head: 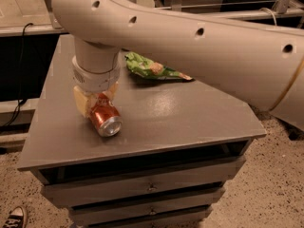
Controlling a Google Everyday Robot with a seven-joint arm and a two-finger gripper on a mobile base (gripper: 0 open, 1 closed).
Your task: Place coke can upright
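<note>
The coke can (104, 118), red-orange with a silver end facing the camera, is tilted on its side on the grey cabinet top (166, 122) at the front left. My gripper (95, 103) comes down from the big white arm, and its cream-coloured fingers (81, 101) are closing around the can's far end. The can's upper part is hidden by the wrist.
A green snack bag (152, 68) lies on the cabinet top behind the can, partly under the arm. The cabinet has several drawers (152, 188) below. The front edge is close to the can. A shoe (14, 217) is on the floor at lower left.
</note>
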